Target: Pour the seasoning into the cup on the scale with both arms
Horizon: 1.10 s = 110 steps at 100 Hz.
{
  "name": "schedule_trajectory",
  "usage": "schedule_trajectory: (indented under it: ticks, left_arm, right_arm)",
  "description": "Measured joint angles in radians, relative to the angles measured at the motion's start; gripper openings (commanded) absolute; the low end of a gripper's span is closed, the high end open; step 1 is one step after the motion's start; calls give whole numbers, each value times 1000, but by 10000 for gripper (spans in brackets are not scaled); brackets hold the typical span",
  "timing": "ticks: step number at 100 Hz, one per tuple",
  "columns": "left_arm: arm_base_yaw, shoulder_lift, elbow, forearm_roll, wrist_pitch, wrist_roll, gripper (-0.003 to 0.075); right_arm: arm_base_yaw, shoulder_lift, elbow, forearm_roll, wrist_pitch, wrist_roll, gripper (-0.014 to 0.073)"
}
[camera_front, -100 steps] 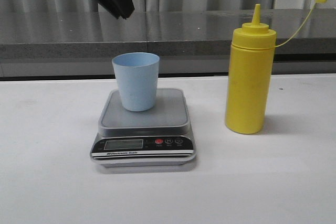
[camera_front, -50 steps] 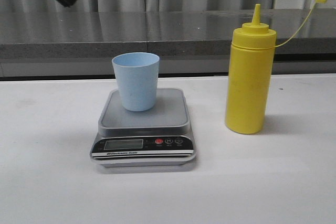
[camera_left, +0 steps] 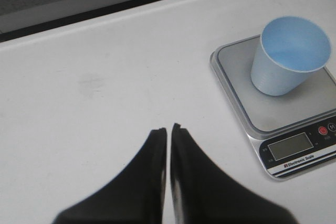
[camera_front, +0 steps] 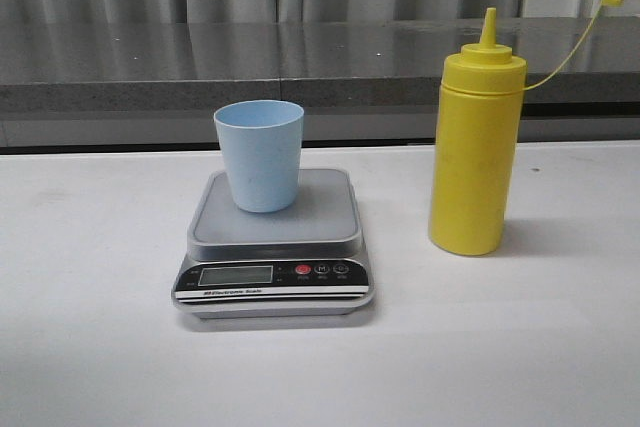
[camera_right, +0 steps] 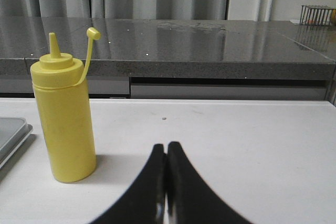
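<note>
The pale blue cup (camera_front: 259, 154) stands upright on the grey scale (camera_front: 274, 242); both show in the left wrist view, cup (camera_left: 290, 55) and scale (camera_left: 286, 124). The yellow seasoning bottle (camera_front: 475, 144) stands upright on the white table to the right of the scale, its cap hanging open on its tether; it also shows in the right wrist view (camera_right: 64, 111). My left gripper (camera_left: 168, 129) is shut and empty, above the table to the left of the scale. My right gripper (camera_right: 166, 146) is shut and empty, well above the table to the right of the bottle. Neither arm shows in the front view.
A grey stone counter (camera_front: 320, 57) with curtains behind runs along the back of the white table (camera_front: 500, 347). A small wire rack (camera_right: 317, 15) stands on the counter far right. A corner of the scale (camera_right: 11, 135) shows next to the bottle.
The left arm, seen at the upper left of the front view, has moved left and up out of that view. The cup, scale and bottle have not moved.
</note>
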Motion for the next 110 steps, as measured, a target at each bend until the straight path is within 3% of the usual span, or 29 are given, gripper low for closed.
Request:
schedule_trajectory:
  ticks: [19,54,84,110]
  left_arm:
    - [23,-215,175,0,-64,0,10]
    - [31,-594,399,0,-65,0,10]
    - [31,-849,512,2,-59,0,10]
    - [31,-958,544,4,-51,0,10]
  right_arm:
    - [0,0,0,0,-4,0,-67]
    - [0,0,0,0,-54,0,-67]
    - [0,0,0,0,-58,0,-67]
    - [0,0,0,0,-61,0,-67]
